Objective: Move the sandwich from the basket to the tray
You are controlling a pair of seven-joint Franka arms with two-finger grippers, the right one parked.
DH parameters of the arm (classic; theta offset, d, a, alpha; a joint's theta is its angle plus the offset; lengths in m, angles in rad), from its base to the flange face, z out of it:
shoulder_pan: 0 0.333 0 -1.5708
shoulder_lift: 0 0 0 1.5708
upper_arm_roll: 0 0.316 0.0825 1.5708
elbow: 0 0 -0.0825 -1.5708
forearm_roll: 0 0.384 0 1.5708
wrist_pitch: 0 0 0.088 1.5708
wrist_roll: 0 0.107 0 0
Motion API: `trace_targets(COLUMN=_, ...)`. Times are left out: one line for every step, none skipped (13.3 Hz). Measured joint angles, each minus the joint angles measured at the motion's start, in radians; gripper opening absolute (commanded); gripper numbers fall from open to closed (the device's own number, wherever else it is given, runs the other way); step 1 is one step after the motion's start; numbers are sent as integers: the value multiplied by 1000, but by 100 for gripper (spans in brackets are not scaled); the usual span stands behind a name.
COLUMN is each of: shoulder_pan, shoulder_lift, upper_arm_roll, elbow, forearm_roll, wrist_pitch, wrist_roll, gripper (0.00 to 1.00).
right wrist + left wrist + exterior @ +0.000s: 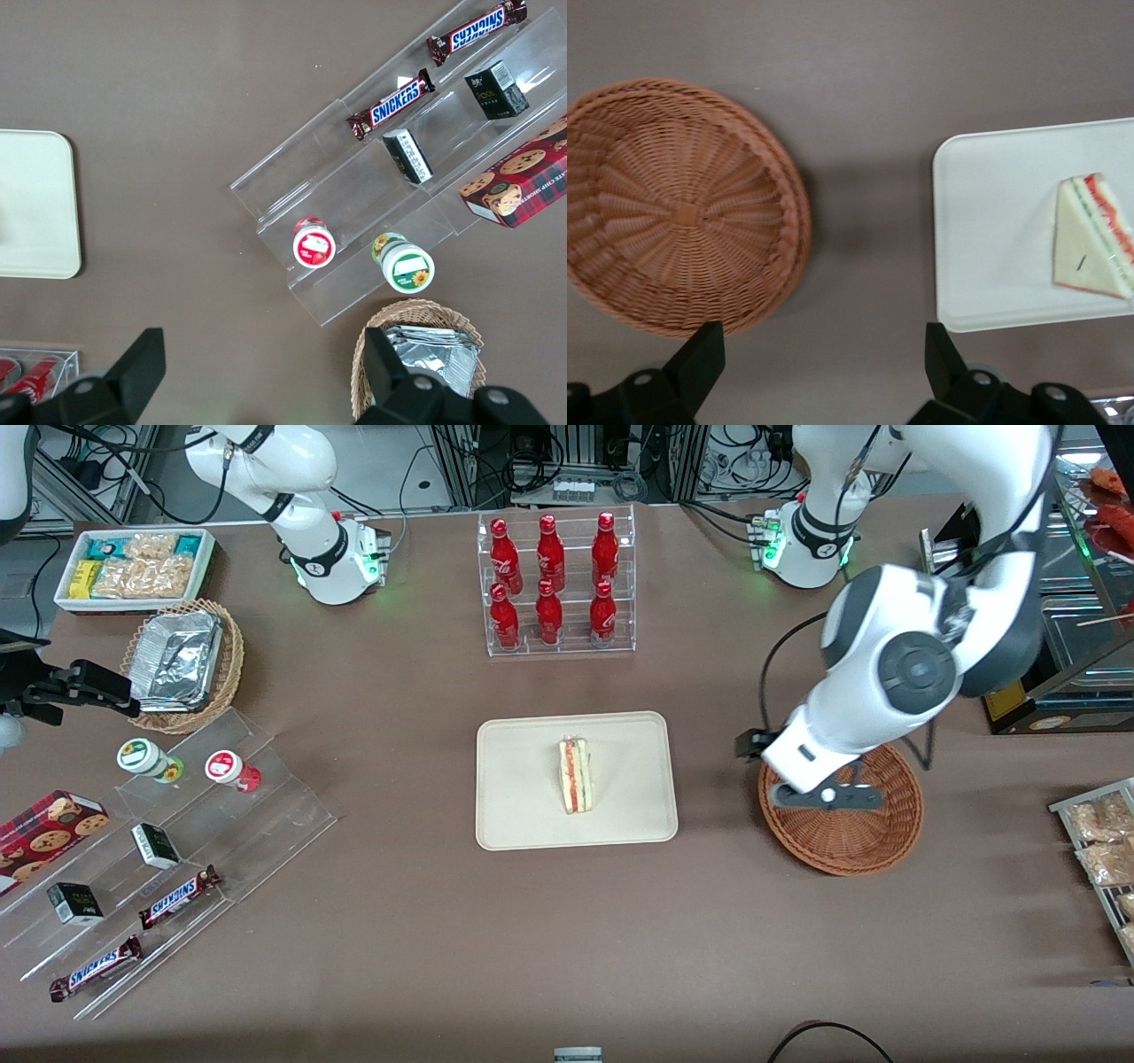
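Note:
The sandwich, a pale wedge with red and green layers, lies on the cream tray at the middle of the table. The reddish-brown wicker basket stands beside the tray, toward the working arm's end, with nothing in it. My gripper hangs over the basket's edge nearest the tray. It is open, with nothing between its fingers.
A clear rack of red bottles stands farther from the front camera than the tray. Toward the parked arm's end are acrylic steps with snacks, a tan basket of foil containers and a white bin. Packets lie at the working arm's end.

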Motion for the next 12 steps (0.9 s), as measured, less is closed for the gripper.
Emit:
trace_targets(shoulder_pan=20, shoulder_lift=-33, upper_arm_roll=1, elbow=-28, forearm_roll=0, wrist_pitch=-2, wrist_roll=20, gripper=100)
trace_targets(shoulder_pan=40, shoulder_lift=-66, upper_arm_roll=1, elbow=-53, forearm_roll=0, wrist_pitch=-5, wrist_roll=32, gripper=100)
trace_targets(shoulder_pan=59, shoulder_lift=-99, upper_arm_roll=1, elbow=-77, forearm_roll=0, wrist_pitch=-11, wrist_roll=41, gripper=100)
trace_targets(shoulder_pan=82, shoulder_lift=-130, upper_arm_roll=0, elbow=-96, forearm_roll=0, wrist_pitch=-29, wrist_roll=59, gripper=100)
trace_targets(shoulder_pan=108, shoulder_lift=-157, upper_arm_roll=-1, elbow=-105, forearm_roll=0, wrist_pitch=-59, wrist_roll=94, gripper=100)
trace_targets(shoulder_pan=138, shoulder_lift=-179, upper_arm_roll=-3, elbow=-107, forearm_roll=0, wrist_pitch=-93, wrist_roll=128, gripper=100)
trace_targets(shoulder_pan=166, shoulder_lift=-200, upper_arm_roll=-4, elbow=-106, forearm_roll=0, wrist_pitch=-125, wrist_roll=154, gripper=100)
trace_targets(shoulder_pan=187, shoulder_lift=-216, upper_arm_roll=-4, elbow=-100, forearm_roll=0, wrist_pitch=-156, wrist_roll=173, gripper=100)
trace_targets(shoulder_pan=200, shoulder_lift=-225, upper_arm_roll=-4, elbow=-79, forearm_roll=0, wrist_pitch=-192, wrist_roll=187, gripper=100)
trace_targets(shoulder_pan=207, shoulder_lift=-226, upper_arm_roll=-4, elbow=-48, forearm_roll=0, wrist_pitch=-225, wrist_roll=196, gripper=100)
trace_targets(shoulder_pan=210, shoulder_lift=-226, upper_arm_roll=-4, elbow=-20, forearm_roll=0, wrist_pitch=-252, wrist_roll=197, gripper=100)
trace_targets(shoulder_pan=216, shoulder_lift=-226, upper_arm_roll=-4, elbow=3, forearm_roll=0, wrist_pitch=-277, wrist_roll=197, gripper=100)
